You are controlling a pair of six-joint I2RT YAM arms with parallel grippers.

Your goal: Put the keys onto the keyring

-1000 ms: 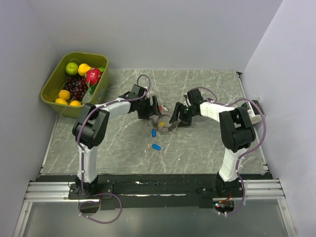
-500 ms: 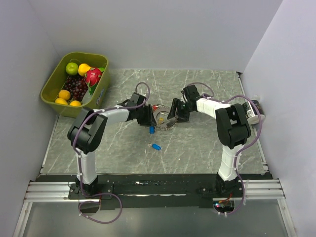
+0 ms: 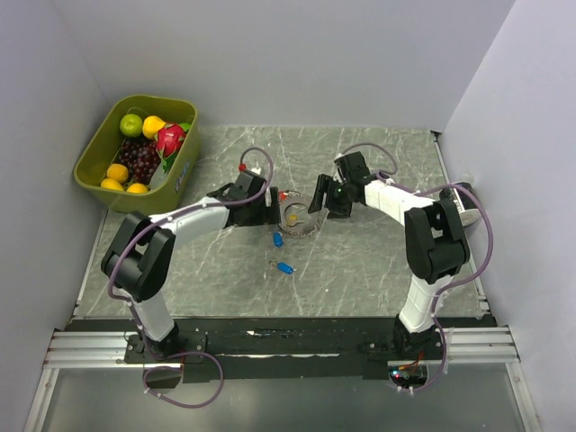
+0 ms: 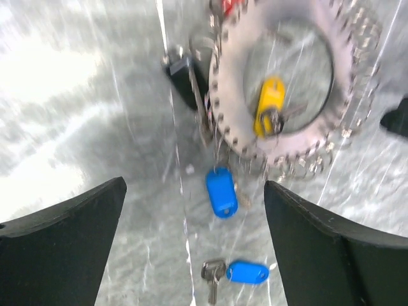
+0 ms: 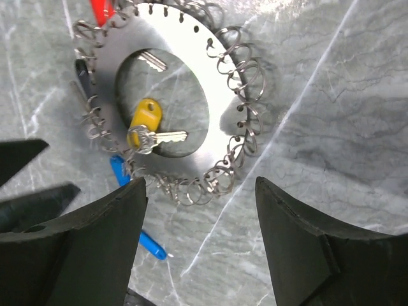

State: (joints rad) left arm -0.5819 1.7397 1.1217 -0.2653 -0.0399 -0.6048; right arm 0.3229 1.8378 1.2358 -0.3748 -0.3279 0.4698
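Keyring (image 5: 220, 89) lies flat at the middle of the worktop (image 3: 360, 261), yellow key (image 5: 145, 118) inside its hole, blue key (image 4: 221, 191) just off its near rim. Left claw (image 4: 194, 185) and right claw (image 5: 199, 182) hang open, empty. Keys look light and slippery, ring stiff: pinch the plastic heads.

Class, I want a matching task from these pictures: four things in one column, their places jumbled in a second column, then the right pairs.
Things
1. yellow key
2. red key
3. near-side blue key
4. olive bin

Places
A. far left corner of the table, holding fruit
B. on the table, apart from the keyring
C. inside the keyring's hole
D. at the keyring's far rim

Pairs: 1-C, 2-D, 3-B, 4-A
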